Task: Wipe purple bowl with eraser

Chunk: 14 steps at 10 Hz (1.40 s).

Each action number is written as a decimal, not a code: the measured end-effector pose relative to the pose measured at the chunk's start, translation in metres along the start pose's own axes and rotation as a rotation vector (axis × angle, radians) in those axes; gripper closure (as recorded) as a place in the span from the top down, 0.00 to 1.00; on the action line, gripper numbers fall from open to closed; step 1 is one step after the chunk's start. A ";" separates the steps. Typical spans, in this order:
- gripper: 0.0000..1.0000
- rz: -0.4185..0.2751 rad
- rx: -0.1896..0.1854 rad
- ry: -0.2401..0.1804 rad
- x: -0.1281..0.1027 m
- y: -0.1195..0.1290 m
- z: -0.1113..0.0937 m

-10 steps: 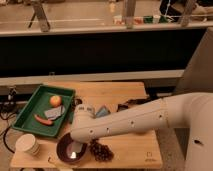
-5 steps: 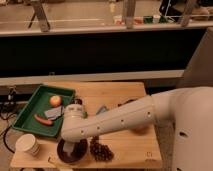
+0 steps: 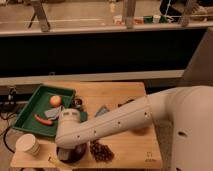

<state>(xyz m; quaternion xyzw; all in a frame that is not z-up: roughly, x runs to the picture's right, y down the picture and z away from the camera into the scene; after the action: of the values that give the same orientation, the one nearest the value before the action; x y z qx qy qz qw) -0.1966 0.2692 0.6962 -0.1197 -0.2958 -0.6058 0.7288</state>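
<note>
camera view: gripper [image 3: 69,148] sits low over purple bowl [image 3: 81,154], hidden under the arm [image 3: 115,122], grip state cannot tell; likely the wiping step, next needs sweeping contact across bowl's inside.
</note>
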 end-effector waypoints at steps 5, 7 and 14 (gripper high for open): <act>0.00 0.056 -0.050 0.030 0.009 0.042 -0.012; 0.00 0.080 -0.062 0.046 0.019 0.049 -0.012; 0.00 0.060 -0.040 0.047 0.036 0.007 0.007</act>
<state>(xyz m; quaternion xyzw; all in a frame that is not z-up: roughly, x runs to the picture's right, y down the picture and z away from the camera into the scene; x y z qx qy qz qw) -0.1882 0.2451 0.7241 -0.1291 -0.2627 -0.5921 0.7508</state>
